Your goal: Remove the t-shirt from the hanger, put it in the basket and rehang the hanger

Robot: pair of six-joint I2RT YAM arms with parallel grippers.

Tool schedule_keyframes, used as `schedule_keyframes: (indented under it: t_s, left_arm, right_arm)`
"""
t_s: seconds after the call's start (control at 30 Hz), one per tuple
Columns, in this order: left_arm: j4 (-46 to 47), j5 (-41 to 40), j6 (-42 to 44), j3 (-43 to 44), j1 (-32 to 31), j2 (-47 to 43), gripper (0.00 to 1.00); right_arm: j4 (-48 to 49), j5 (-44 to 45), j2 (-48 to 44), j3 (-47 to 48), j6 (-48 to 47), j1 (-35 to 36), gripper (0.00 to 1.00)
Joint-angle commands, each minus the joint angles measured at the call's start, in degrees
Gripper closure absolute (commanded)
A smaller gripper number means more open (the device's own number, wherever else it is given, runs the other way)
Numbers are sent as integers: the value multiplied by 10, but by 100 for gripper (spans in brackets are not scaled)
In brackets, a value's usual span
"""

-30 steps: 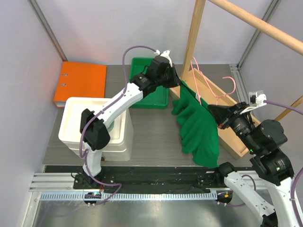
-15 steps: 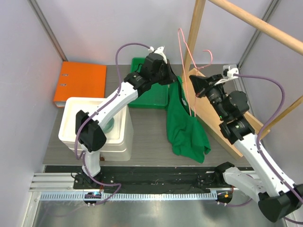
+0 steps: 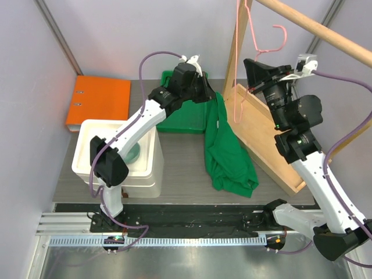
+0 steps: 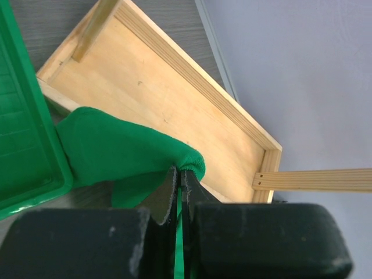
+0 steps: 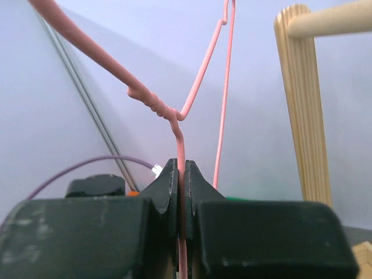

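Observation:
The dark-green t-shirt (image 3: 228,154) hangs from my left gripper (image 3: 211,96), which is shut on its top edge. Its lower part lies bunched on the table. In the left wrist view the closed fingertips (image 4: 190,181) pinch a fold of the t-shirt (image 4: 116,145). My right gripper (image 3: 251,80) is raised high near the wooden post and is shut on the pink wire hanger (image 3: 237,70). The hanger stands above and to the right of the shirt, with no cloth on it. In the right wrist view the hanger (image 5: 178,125) runs up from between the shut jaws.
The wooden rack's base board (image 3: 264,136) lies right of the shirt, with its post (image 3: 238,52) and rail (image 3: 325,32) above. A green tray (image 3: 181,119) sits behind my left arm. A white bin (image 3: 96,154) and an orange binder (image 3: 99,102) are on the left.
My right gripper has lifted the hanger up and back, out of the t-shirt. The shirt has dropped away from it and now hangs from my left gripper, which barely moved.

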Motion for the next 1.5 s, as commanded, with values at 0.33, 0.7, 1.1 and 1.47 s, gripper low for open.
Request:
schedule_keyframes:
  t_s: [0.33,0.7,1.1,1.47]
  left_arm:
    - [68,-6,2,-126,-58,-44,77]
    - [6,-29,15,-252,-62,-244,12]
    - [23,-17,5,-286,-55,-271,12]
    - [108,56,-31,-341,-49,-266,13]
  right_arm:
    - [-293,106,-118,13,38,1,99]
    - [-474,190,-101,37,55,12,99]
    - [-504,186,-86,6,63,12,99]
    - [-532,225,-60,86,96,12,99]
